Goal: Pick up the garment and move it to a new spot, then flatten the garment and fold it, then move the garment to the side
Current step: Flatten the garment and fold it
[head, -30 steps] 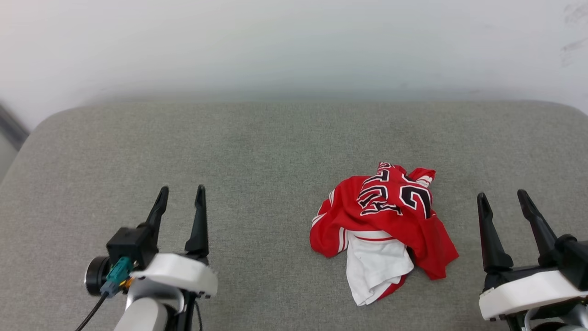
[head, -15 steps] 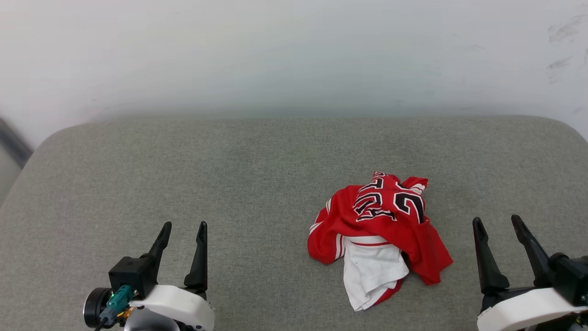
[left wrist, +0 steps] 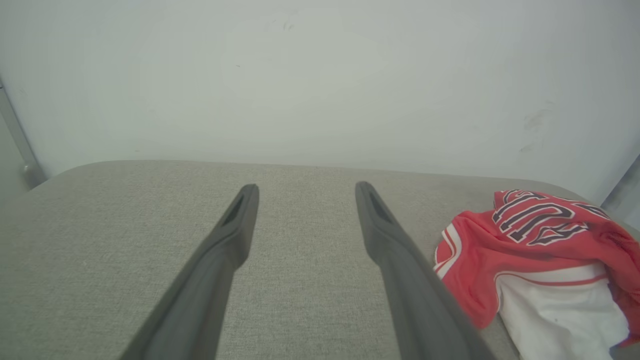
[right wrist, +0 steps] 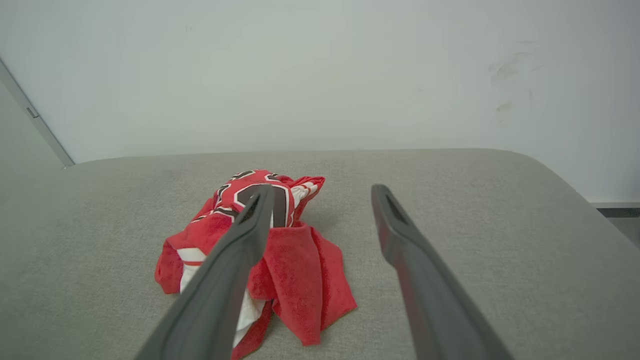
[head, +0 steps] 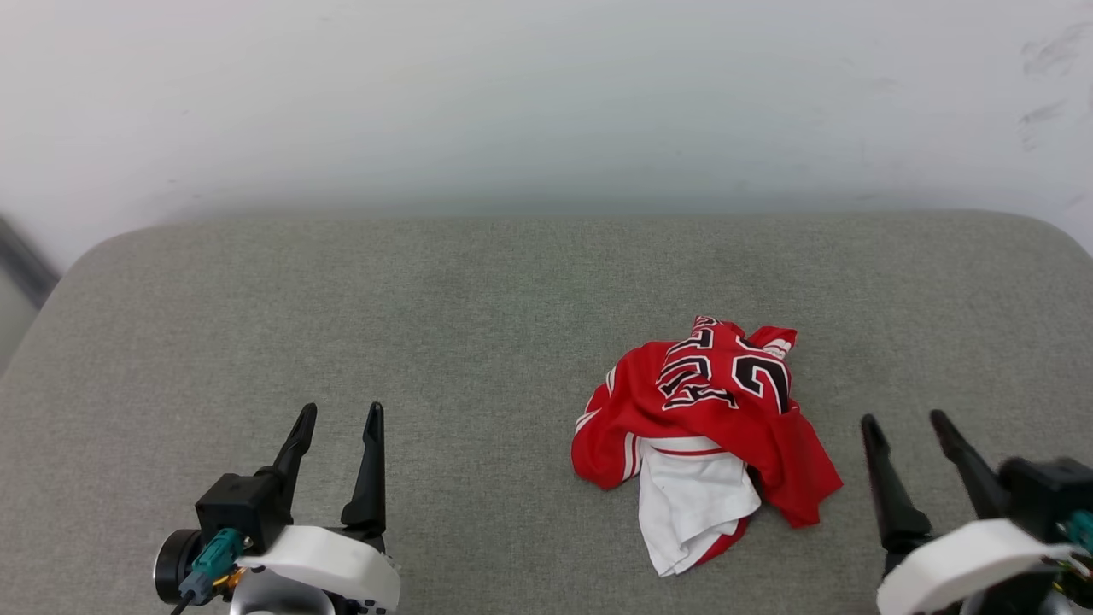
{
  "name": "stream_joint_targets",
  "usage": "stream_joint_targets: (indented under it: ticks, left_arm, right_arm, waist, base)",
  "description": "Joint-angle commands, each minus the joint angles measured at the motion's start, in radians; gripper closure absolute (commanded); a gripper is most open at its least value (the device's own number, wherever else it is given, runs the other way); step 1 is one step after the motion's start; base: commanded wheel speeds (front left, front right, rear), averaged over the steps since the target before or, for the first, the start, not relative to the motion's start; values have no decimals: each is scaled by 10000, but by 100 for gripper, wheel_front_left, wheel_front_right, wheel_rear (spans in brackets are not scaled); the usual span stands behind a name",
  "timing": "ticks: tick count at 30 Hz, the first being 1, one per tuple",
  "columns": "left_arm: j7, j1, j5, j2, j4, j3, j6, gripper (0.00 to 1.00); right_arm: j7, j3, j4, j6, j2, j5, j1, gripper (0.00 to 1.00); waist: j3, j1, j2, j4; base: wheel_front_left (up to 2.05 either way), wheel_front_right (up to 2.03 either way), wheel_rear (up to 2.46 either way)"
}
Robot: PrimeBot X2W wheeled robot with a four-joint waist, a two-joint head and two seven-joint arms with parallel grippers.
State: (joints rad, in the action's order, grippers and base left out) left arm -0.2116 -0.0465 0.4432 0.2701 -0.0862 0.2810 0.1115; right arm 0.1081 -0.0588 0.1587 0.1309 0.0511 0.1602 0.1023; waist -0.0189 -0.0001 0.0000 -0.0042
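– Since nothing is being carried yet, why are both tools hanging low by the front edge?
– They are waiting on either side, I am guessing. The left tool is hovering near the front left corner of the surface, gaping wide and gripping nothing. The right tool is hovering near the front right corner, likewise spread wide and empty.
– And the shirt?
– The shirt is lying in a crumpled heap right of the middle, nearer the front edge than the back and much closer to the right tool. Neither tool is touching it.
– Why is it bunching like that?
– It is sitting the way loose cloth sits. The red body is humping up with black lettering showing toward the back edge, and a white part is spilling toward the front edge. So I am judging the pick-up to be the step in hand, with flattening and folding not yet begun.
– Which side is looking better placed?
– The right one, being nearest. A raised fold is offering an easy pinch.
– What is the surface looking like?
– Grey woven fabric, soft, with rounded corners, and its left half is offering room for a new spot. Behind the back edge a plain pale wall is rising, with faint scuff marks showing at its upper right.
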Motion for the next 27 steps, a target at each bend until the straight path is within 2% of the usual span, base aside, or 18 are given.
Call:
stream_joint_targets:
  ticks: [1,4,9,12,15,22,24,25,27]
  left_arm:
    - [-33,-51,-5,-11,76,-1,34,0]
    - [-19,-136,-34,-43,160,49,58,0]
    - [-7,-367,-80,-94,235,178,-3,0]
    - [-69,-567,-90,-154,199,252,-68,0]
    - [-141,-796,-88,-231,191,313,-121,0]
    - [-317,-1178,-114,-419,-31,364,-237,0]
    - [-361,-1229,-118,-437,-104,339,-262,0]
    - [-380,-1237,-120,-445,-131,324,-262,0]
    - [-404,-1239,-123,-457,-174,291,-239,0]
  right_arm:
    - [375,108,16,-5,-11,90,-259,0]
    - [1959,753,10,-5,472,385,-712,0]
    - [4891,2242,-37,-5,1823,1340,-1842,0]
    - [6079,3008,-210,-5,2423,1951,-2500,0]
    - [6640,3715,-505,-5,2887,2360,-3157,0]
    - [6869,4840,-1535,-5,3525,2741,-4409,0]
    - [6857,4978,-1767,-5,3593,2799,-4627,97]
    - [6805,5001,-1846,-5,3612,2845,-4727,100]
    - [6524,4866,-1867,-5,3654,2840,-4940,100]
  waist:
    - [31,1,0,8]
    - [107,1,0,25]
    - [395,1,0,203]
    - [641,1,0,411]
    - [943,1,0,650]
    - [1482,1,0,992]
    - [1526,1,0,1013]
    - [1539,1,0,1015]
    - [1552,1,0,990]
  base:
    - [0,0,0]
    - [0,0,0]
    - [0,0,0]
    - [0,0,0]
    - [0,0,0]
    - [0,0,0]
    - [0,0,0]
    - [0,0,0]
    - [0,0,0]
